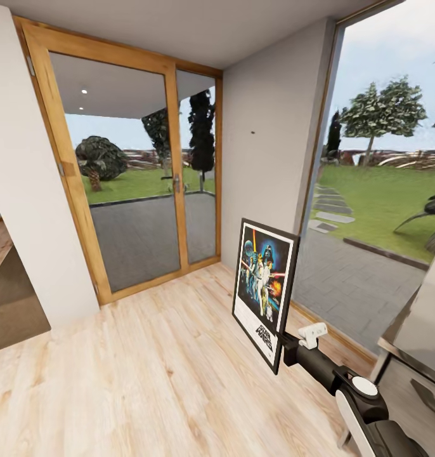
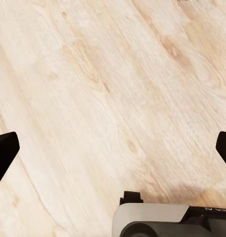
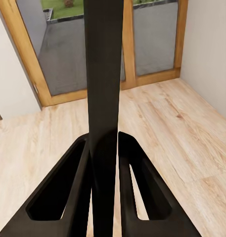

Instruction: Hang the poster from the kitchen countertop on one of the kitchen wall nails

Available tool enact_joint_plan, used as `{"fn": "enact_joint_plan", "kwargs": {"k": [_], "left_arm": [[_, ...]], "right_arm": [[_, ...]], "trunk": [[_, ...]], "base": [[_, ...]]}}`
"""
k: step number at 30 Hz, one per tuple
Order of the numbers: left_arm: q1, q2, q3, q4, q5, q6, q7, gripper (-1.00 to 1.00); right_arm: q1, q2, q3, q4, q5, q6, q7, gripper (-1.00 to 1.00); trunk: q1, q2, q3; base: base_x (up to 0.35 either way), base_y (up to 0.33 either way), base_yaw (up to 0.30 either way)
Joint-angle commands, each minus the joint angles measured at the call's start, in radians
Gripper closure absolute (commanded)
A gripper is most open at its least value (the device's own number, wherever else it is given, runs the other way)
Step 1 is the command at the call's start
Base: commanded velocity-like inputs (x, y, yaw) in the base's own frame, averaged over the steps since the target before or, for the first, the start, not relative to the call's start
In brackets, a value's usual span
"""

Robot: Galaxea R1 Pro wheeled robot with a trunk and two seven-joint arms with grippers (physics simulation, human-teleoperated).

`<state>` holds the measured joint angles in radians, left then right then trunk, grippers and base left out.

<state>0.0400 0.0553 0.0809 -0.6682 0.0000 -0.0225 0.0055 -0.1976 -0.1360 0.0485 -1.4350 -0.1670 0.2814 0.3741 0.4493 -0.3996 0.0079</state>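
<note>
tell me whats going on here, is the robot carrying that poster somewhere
Yes. The right gripper is shut on the right edge of the poster and holds it upright above the wooden floor, facing a pale wall between a glass door and a large window. A small dark nail sits high on that wall; the poster is not yet hung. The left gripper is open over the floor, holding nothing.

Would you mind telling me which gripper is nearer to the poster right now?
Right. The right gripper is clamped on the poster at its edge; the left gripper hangs open over bare wooden floor, apart from it.
</note>
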Motion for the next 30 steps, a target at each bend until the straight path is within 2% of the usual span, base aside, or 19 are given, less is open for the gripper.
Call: {"fn": "enact_joint_plan", "kwargs": {"k": [1, 30], "left_arm": [[0.000, 0.000, 0.000, -0.001, 0.000, -0.002, 0.001, -1.00], [0.000, 0.001, 0.000, 0.001, 0.000, -0.001, 0.001, -1.00]], "right_arm": [[0.000, 0.000, 0.001, -0.001, -0.013, 0.009, 0.002, 1.00], [0.000, 0.000, 0.001, -0.001, -0.012, 0.008, 0.002, 1.00]], "trunk": [[0.001, 0.000, 0.000], [0.001, 0.000, 0.000]], "base": [[0.189, 0.170, 0.000], [0.235, 0.229, 0.000]]}}
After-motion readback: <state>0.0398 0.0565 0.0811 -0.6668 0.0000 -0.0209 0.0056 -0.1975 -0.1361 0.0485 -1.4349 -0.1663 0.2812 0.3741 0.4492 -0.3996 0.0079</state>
